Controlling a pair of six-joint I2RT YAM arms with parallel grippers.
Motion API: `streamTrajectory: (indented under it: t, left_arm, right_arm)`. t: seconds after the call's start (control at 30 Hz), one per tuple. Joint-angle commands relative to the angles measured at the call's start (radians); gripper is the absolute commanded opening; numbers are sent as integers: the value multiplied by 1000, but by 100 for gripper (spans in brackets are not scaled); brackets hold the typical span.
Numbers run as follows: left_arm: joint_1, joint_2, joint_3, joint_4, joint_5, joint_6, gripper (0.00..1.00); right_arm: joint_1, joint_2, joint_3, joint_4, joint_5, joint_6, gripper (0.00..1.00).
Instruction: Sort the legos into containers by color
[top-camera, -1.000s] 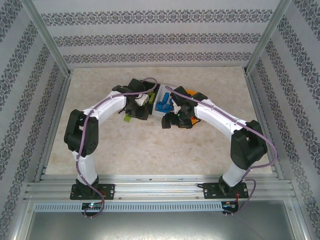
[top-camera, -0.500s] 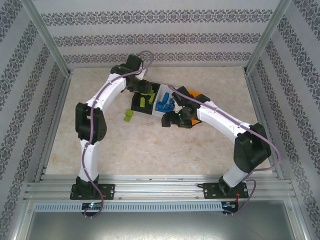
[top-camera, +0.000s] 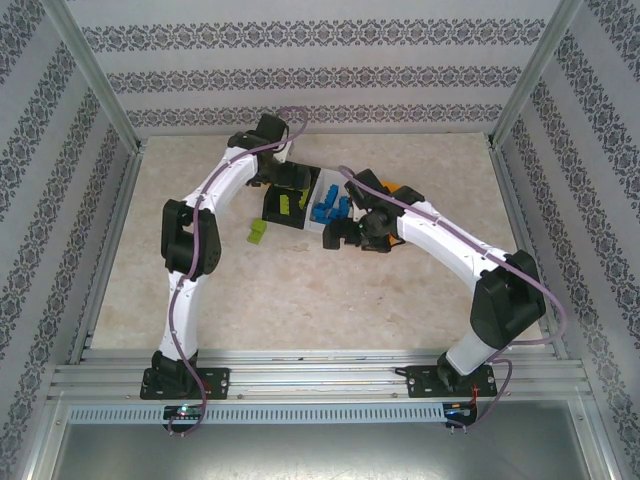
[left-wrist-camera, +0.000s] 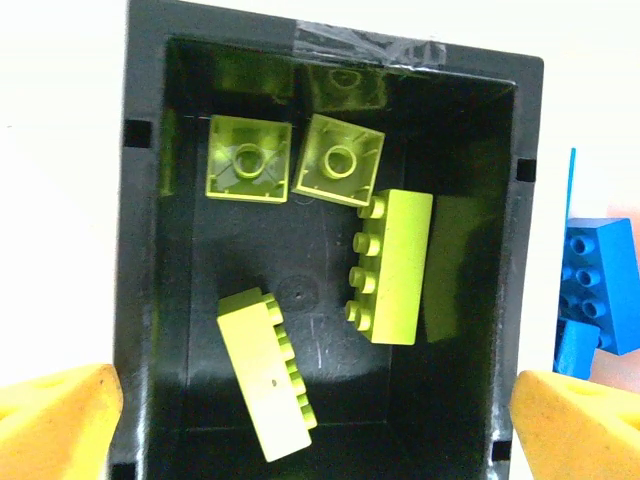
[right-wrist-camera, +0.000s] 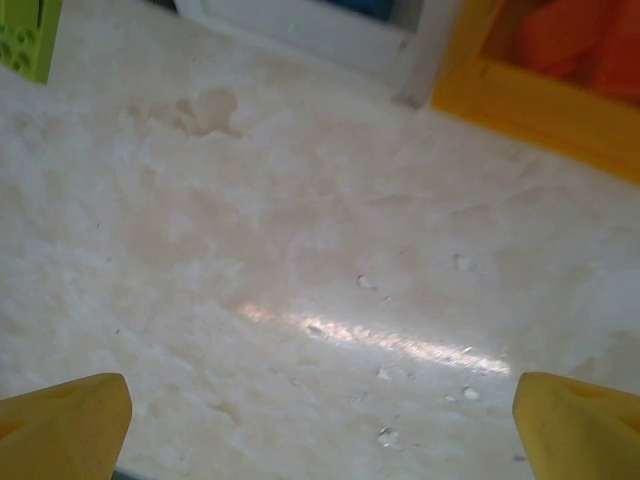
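Hangs left gripper (left-wrist-camera: 320, 430), spread apart, over black bin (left-wrist-camera: 140, 300) for green legos (left-wrist-camera: 392, 265); right gripper (right-wrist-camera: 320, 430) apart too, perhaps for stray green lego (top-camera: 257, 233).

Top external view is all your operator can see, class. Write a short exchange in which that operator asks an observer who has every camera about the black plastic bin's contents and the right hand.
Operator: How many bricks lie in the black plastic bin?
Observer: Four lime green studded plastic bricks. Two are square and lie hollow side up, and two are long and lie on their sides.
Operator: Is the right hand holding a brick?
Observer: No. Its yellow fingers stand wide apart over the pale marbled table, with nothing between them.
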Motion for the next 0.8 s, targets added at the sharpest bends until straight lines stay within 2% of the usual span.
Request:
streamTrajectory:
  t: [0.0, 0.07, 0.1, 0.2, 0.33, 0.47, 0.63, 0.77]
  left_arm:
    - [9, -125, 25, -46, -66, -9, 100]
    - [9, -169, -2, -35, -92, 0, 100]
    - [9, -193, -20, -21, -86, 8, 100]
    - [11, -265, -95, 26, -77, 35, 100]
    - [11, -371, -234, 100, -77, 44, 100]
    - [16, -483, -365, 108, -189, -71, 100]
    - [50, -543, -438, 2, -201, -124, 100]
    - [72, -590, -545, -25, -227, -157, 100]
  right_arm:
    - [-3, -91, 67, -34, 234, -22, 98]
    - [-15, -142, 32, -4, 348, 27, 98]
    - [-43, -172, -10, 49, 328, 38, 98]
    - [-173, -242, -158, 236, 99, 117, 98]
    - [-256, -287, -272, 343, 7, 198, 98]
    - [-267, -257, -276, 346, -43, 153, 98]
    - [-260, -141, -198, 316, -172, 80, 98]
    - [-208, -38, -68, 216, -173, 51, 98]
